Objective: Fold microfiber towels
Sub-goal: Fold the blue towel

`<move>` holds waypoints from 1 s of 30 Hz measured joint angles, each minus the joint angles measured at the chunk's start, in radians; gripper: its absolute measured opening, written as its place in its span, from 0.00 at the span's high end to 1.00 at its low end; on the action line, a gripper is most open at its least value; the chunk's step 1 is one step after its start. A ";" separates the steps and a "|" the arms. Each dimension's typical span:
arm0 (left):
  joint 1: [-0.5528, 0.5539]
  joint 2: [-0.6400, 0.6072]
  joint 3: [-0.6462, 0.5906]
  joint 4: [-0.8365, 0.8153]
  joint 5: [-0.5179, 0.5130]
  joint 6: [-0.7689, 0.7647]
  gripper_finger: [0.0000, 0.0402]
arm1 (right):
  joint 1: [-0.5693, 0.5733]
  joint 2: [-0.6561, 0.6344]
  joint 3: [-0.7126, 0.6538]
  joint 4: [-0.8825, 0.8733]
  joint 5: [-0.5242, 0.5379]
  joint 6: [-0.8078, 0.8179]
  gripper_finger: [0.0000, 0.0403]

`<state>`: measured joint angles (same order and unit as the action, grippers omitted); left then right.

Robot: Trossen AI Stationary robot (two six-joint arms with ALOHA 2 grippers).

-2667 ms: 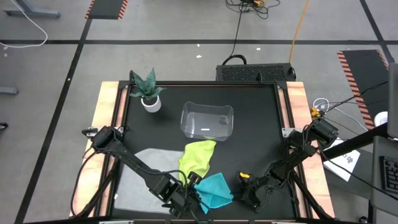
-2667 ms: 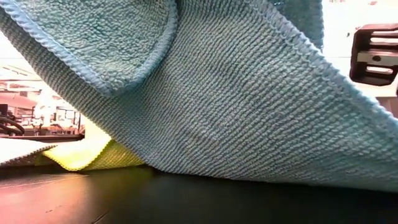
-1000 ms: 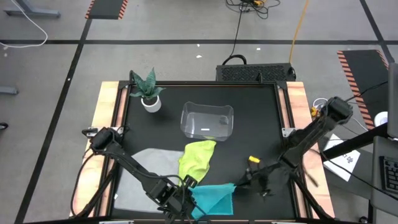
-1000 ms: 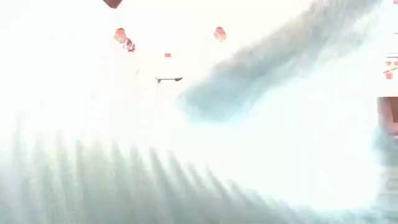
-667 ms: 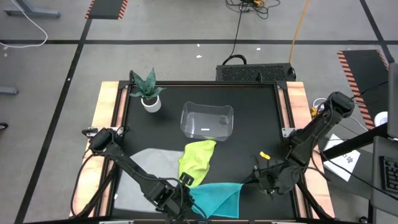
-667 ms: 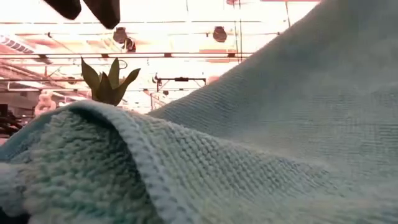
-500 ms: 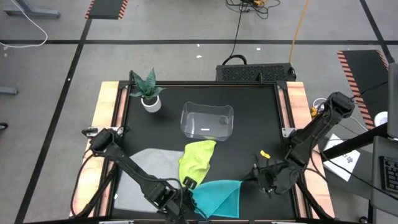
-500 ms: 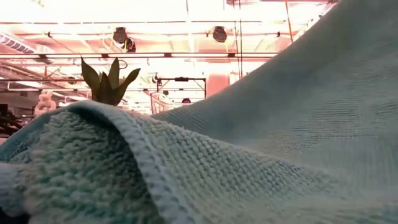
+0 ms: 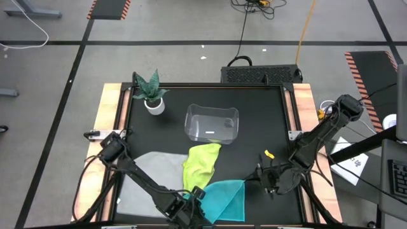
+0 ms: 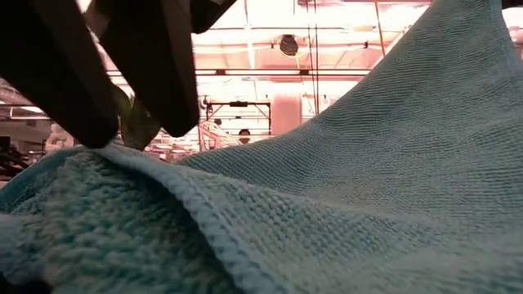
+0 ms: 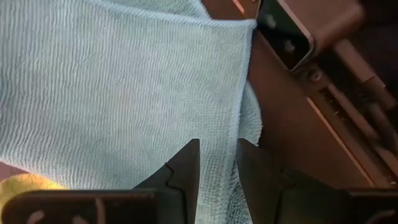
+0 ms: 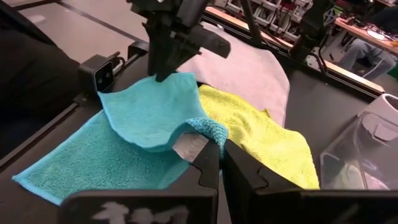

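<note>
Teal towel [image 12: 149, 115]: looped, ribbed cloth, matt. Yellow-green towel [image 12: 261, 134]: fuzzy nap. Grey towel [image 12: 249, 68]: smoother cloth. Bin [image 9: 212, 123]: clear glossy plastic. Table [image 9: 267, 127]: matt black top.

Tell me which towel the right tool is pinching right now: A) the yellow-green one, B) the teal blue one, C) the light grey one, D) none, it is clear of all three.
B: in the right wrist view the right tool is shut on a raised corner of the teal blue towel, while the yellow-green towel and the light grey towel lie flat beyond it.
</note>
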<state>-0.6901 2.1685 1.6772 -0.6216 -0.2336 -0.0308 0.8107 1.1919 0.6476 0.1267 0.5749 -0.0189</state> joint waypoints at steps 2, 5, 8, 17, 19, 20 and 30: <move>-0.005 0.000 0.000 -0.002 0.001 -0.002 0.73 | -0.006 0.000 0.000 -0.001 -0.001 0.000 1.00; -0.016 0.000 0.000 0.017 0.002 0.000 0.73 | -0.012 0.000 0.000 -0.003 -0.002 0.004 1.00; -0.028 0.000 0.000 0.071 -0.013 0.007 0.73 | -0.013 0.000 0.000 -0.004 -0.003 0.006 1.00; -0.032 0.037 0.000 0.093 -0.075 0.036 0.73 | -0.013 0.000 0.000 -0.003 -0.004 0.014 1.00; -0.033 0.052 0.000 0.093 -0.088 0.038 0.73 | -0.013 0.000 0.000 -0.001 -0.004 0.015 1.00; -0.033 0.057 0.000 0.092 -0.088 0.043 0.73 | -0.013 0.000 0.000 -0.001 -0.004 0.015 1.00; -0.037 0.064 0.000 0.092 -0.179 0.049 0.73 | -0.013 0.000 0.000 0.012 -0.030 0.016 1.00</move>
<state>-0.7269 2.2330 1.6775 -0.5301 -0.4124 0.0181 0.7975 1.1919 0.6476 0.1388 0.5448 -0.0029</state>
